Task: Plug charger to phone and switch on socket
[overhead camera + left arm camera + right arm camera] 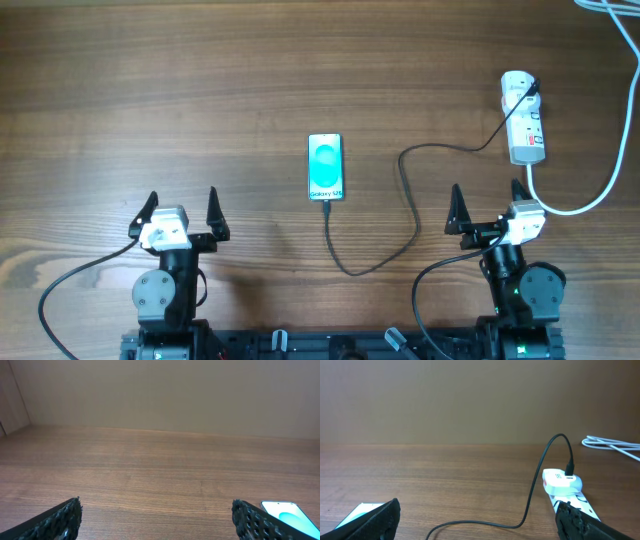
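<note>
The phone (326, 167) lies flat mid-table with its teal screen lit; it also shows in the wrist views (290, 512) (359, 512). The charger (407, 190), a thin black cable, runs from the white adapter (517, 87) on the socket (526, 130) in a loop to the phone's near end, where its tip (326, 205) touches the edge. My left gripper (181, 203) (156, 505) is open, near-left of the phone, with nothing between its fingers. My right gripper (486, 192) (477, 505) is open just short of the socket (572, 495), with the cable (532, 500) on the table ahead.
A thick white cord (610, 180) leaves the socket's near end, curves right and runs off the far right corner; it also shows in the right wrist view (612, 445). Both arm bases sit at the near table edge. A wall stands behind the table.
</note>
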